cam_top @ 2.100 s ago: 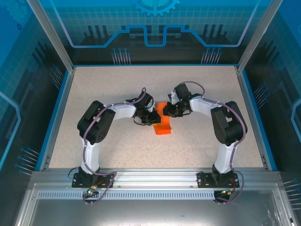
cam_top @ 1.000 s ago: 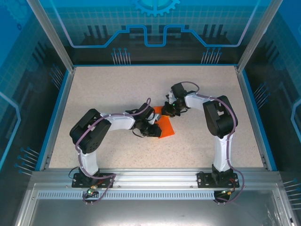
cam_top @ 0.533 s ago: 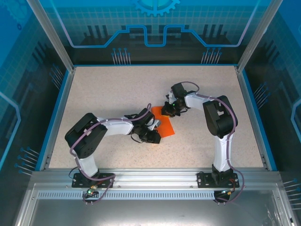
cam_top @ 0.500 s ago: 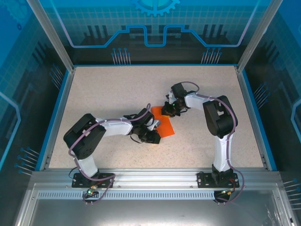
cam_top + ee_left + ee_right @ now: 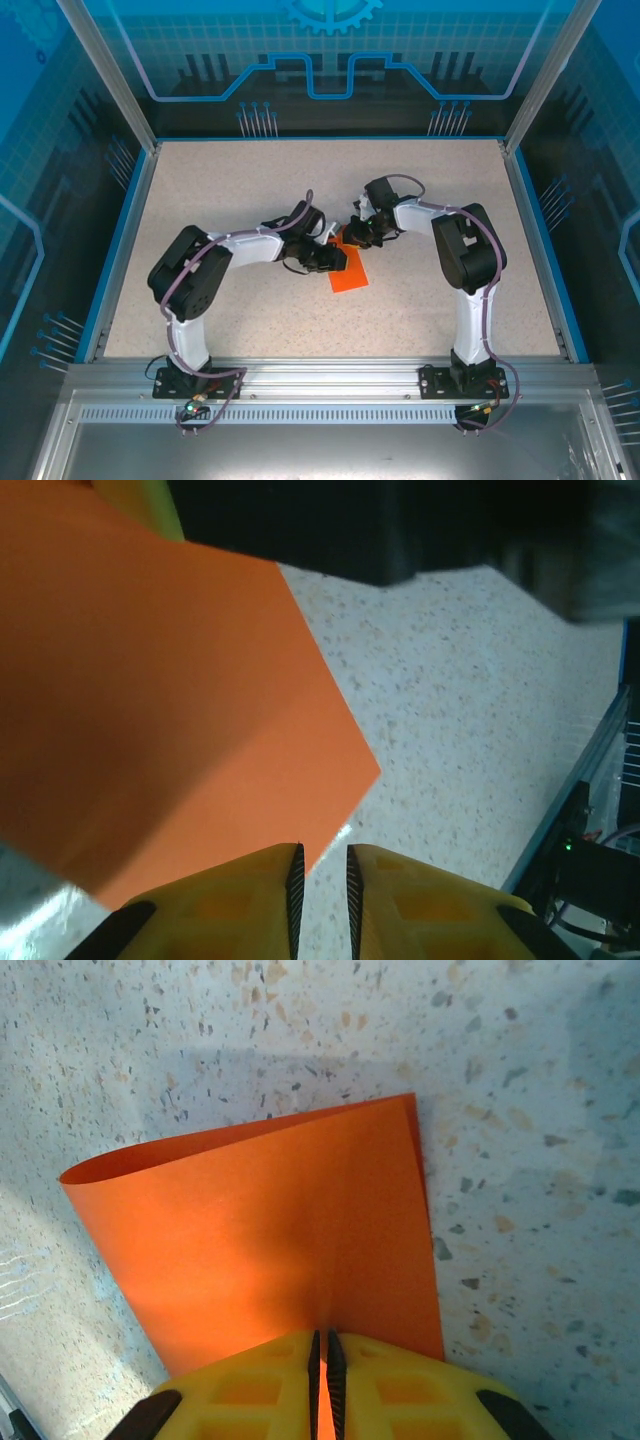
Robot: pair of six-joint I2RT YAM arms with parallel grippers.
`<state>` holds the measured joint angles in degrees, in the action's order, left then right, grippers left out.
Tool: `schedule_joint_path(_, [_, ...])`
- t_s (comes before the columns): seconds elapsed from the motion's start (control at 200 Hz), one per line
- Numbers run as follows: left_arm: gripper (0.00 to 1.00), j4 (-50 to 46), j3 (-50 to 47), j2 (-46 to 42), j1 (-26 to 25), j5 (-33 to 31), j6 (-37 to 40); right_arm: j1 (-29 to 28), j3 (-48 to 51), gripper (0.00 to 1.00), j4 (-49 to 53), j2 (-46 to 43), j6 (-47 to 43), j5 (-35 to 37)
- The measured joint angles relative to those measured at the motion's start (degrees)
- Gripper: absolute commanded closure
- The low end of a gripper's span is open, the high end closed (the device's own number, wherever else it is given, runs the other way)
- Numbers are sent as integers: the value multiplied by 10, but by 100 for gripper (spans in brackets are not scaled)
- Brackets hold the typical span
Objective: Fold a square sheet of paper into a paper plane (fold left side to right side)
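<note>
Swung away from the near edge since half a second ago: left gripper (image 5: 337, 259), elbow drawn back, now level with the left edge of the orange sheet (image 5: 349, 275). Lies mid-table, folded to a narrow slanted strip, far end under the right gripper (image 5: 353, 236). Wide bare room on all sides out to the blue rim (image 5: 117, 252) of the speckled table (image 5: 230, 190); crowded only in the middle, by both arms.

At the right wrist: yellow fingers (image 5: 250, 1385) pressed together on the sheet's near edge, with a thin orange sliver between them. Matte paper, soft rolled fold along the left, faint crease straight up the centre, square corner top right.

At the left wrist: ridged yellow fingers (image 5: 220, 905) a narrow slit apart, table showing through, nothing pinched; sheet's slanted edge right at the left one.
</note>
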<state>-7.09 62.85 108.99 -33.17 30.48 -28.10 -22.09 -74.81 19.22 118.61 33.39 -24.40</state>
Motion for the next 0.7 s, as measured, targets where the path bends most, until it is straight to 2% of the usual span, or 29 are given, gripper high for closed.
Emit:
schedule_joint_path(0.17, [78,-1,4,41,0,-1,-1,0,4,84,-11,-1,1,-4])
schedule_joint_path(0.31, [78,-1,5,41,-2,-5,0,0,13,80,-19,-11,0,-5])
schedule_joint_path(0.4, [78,-1,5,41,-3,-9,-1,0,21,65,-17,-27,-1,2])
schedule_joint_path(0.465, [78,-1,4,41,-3,-11,-1,1,30,61,-16,-50,-8,9])
schedule_joint_path(0.6, [79,0,3,39,-4,-15,-3,14,65,63,-3,-122,-24,30])
schedule_joint_path(0.7, [78,0,3,39,-4,-17,-3,18,106,77,2,-182,-39,34])
